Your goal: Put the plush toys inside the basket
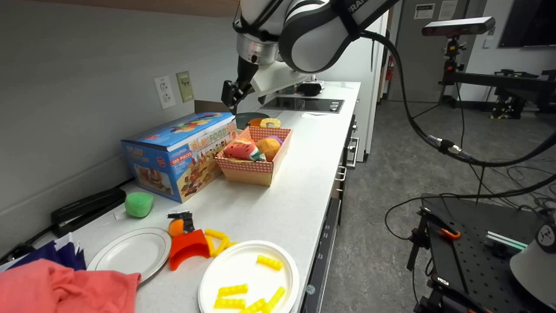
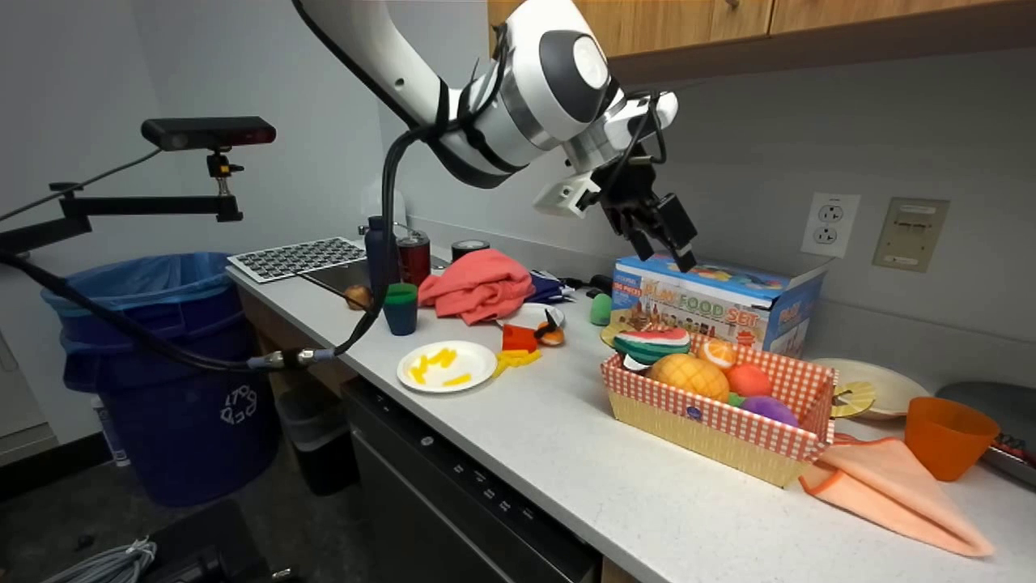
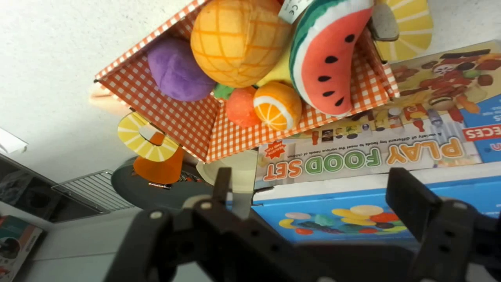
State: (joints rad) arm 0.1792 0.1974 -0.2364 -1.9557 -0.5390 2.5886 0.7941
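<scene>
The red-and-white checked basket stands on the counter and also shows in the wrist view. Inside it lie a watermelon plush, a yellow-orange pineapple plush, a purple plush, a red plush and an orange plush. The watermelon rests high at one end, against the rim. A yellow piece beneath is mostly hidden. My gripper is open with nothing between its fingers. It hangs above the play food box, beside the basket, as an exterior view shows.
The blue play food box stands against the wall, right beside the basket. A green toy, a plate with yellow pieces, a red holder and a coral cloth lie on the counter. An orange cup and peach napkin are beyond the basket.
</scene>
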